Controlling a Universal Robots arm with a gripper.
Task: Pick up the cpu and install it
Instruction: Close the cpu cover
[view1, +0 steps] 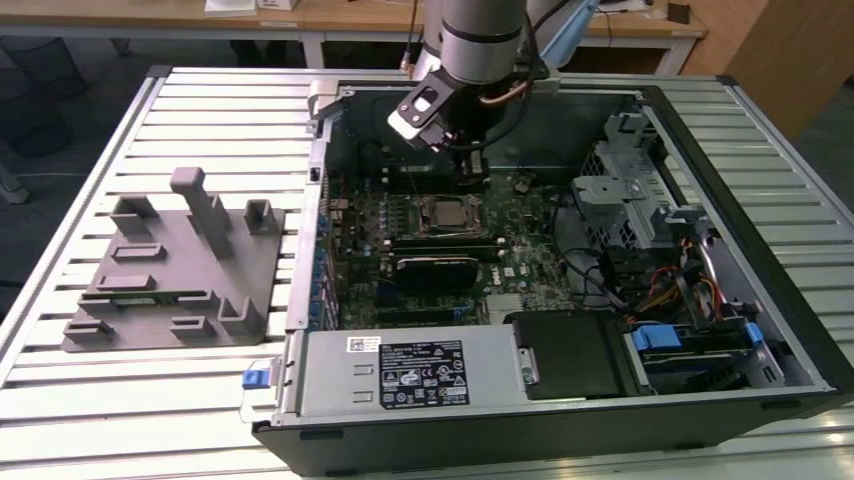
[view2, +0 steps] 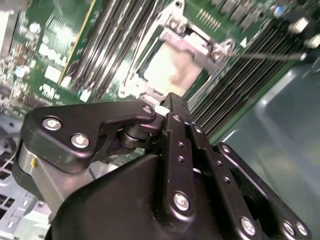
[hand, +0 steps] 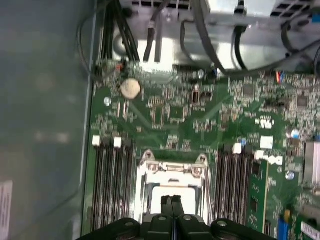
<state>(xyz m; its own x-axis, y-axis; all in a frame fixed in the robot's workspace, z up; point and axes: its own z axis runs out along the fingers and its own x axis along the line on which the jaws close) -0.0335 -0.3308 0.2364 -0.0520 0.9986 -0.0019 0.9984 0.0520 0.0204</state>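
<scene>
The cpu (view1: 449, 211) is a small silvery-white square lying inside the metal frame of the black socket (view1: 446, 196) in the middle of the motherboard. Both wrist views show the cpu (hand: 170, 192) (view2: 172, 67) framed by the socket (hand: 145, 172) (view2: 200, 45). My gripper (view1: 470, 168) hangs inside the open computer case, just above the socket's far side. In both wrist views the black fingers (hand: 166, 202) (view2: 172, 107) are pressed together, shut with nothing between them, and their tips overlap the cpu's near edge.
The grey plastic fixture (view1: 174, 265) lies on the slatted table (view1: 134, 400) at the exterior view's left. The case wall (view1: 314, 200) stands between them. A green memory stick (hand: 256, 192) sits beside the socket. Drive cage and cables (view1: 641, 220) crowd the right; the power supply (view1: 400, 372) is in front.
</scene>
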